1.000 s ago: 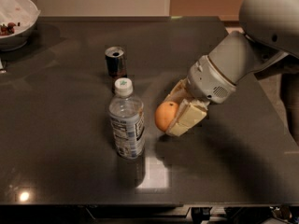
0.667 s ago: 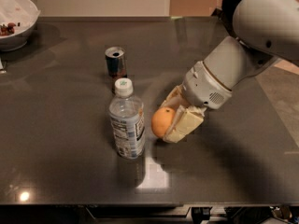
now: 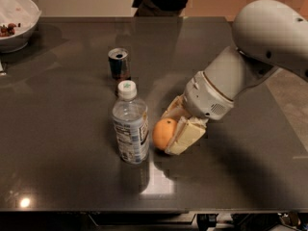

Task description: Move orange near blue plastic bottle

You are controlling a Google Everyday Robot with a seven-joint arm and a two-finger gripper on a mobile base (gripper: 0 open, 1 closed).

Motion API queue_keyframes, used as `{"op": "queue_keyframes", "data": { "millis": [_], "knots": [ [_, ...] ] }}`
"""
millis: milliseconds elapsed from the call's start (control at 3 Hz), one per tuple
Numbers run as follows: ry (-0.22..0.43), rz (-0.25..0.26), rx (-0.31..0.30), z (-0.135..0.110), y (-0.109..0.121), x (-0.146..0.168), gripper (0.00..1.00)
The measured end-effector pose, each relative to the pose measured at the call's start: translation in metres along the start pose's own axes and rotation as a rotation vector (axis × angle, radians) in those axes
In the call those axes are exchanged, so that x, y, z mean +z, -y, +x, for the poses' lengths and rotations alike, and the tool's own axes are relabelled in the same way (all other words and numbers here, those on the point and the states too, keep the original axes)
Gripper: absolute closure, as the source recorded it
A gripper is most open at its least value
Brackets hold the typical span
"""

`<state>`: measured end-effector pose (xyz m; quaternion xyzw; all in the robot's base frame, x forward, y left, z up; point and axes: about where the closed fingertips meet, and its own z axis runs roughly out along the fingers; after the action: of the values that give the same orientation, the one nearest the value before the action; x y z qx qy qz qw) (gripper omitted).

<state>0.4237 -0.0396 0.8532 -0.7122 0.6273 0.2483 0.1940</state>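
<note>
- A dark, glossy surface (image 3: 72,177) seen from above and in front, with my white arm reaching in from the right of the view.
- My end effector (image 3: 171,133) sits low over the middle of the surface, its two cream fingers (image 3: 188,131) closed around the orange (image 3: 163,133), one above it and one below it in the view.
- The orange pokes out of the grip toward the left of the view. I cannot tell whether it touches the surface or hangs just above it.
- The blue plastic bottle (image 3: 130,124) stands upright with its long axis vertical and its white cap on top, directly to the left of the orange in the view.
- Only a narrow dark gap separates the fruit from the bottle's wall; they look just beside each other, not touching.
- In my judgement the orange is already near enough, so what remains is to let go without pushing further left, since a nudge could tip the tall bottle.
- A short metal can (image 3: 118,64) stands behind the bottle, apart from it.
- A white bowl (image 3: 14,28) sits at the far left corner, well away.
</note>
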Motion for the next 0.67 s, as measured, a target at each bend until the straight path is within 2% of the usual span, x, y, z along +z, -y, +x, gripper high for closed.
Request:
{"op": "queue_keyframes", "data": {
  "millis": [333,667],
  "knots": [
    [-0.011,0.000,-0.002,0.0024,-0.0023,0.0083,0.82],
    [-0.017,-0.001,-0.002,0.0045,-0.0038,0.0134,0.60]
  ]
}}
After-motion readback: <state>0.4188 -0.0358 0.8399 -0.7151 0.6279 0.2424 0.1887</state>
